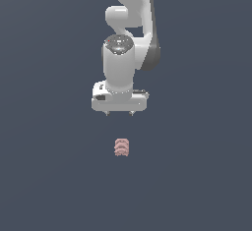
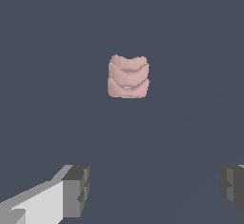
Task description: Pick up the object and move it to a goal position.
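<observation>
One arm: white Panda, wrist pointing down at the dark floor.
Gripper [image 1: 119, 113]: jaws spread wide, holding nothing.
Object [image 1: 121, 147]: pale pink ribbed lump on the floor, apart from the fingers [image 2: 76, 189].

White arm, pincer [image 1: 119, 113] apart from pink ribbed object [image 1: 121, 147], fingers seemingly spread

Flat, even simulator light; sharp renders, barely any shadows.
</observation>
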Robot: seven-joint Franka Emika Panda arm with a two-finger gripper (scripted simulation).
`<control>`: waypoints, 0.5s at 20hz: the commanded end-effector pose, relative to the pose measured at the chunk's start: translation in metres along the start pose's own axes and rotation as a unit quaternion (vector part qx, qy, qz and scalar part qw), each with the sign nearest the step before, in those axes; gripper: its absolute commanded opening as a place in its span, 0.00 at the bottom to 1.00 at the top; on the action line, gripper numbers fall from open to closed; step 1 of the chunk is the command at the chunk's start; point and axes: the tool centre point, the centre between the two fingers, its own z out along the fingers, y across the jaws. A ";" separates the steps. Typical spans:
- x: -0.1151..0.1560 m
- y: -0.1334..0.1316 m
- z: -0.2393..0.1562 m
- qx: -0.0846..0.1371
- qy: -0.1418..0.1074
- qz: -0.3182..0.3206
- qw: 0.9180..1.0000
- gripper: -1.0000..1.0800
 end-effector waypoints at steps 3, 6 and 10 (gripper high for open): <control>0.001 -0.002 -0.001 0.001 0.001 -0.001 1.000 0.96; 0.006 -0.011 -0.006 0.005 0.008 -0.004 1.000 0.96; 0.012 -0.023 -0.013 0.010 0.016 -0.009 1.000 0.96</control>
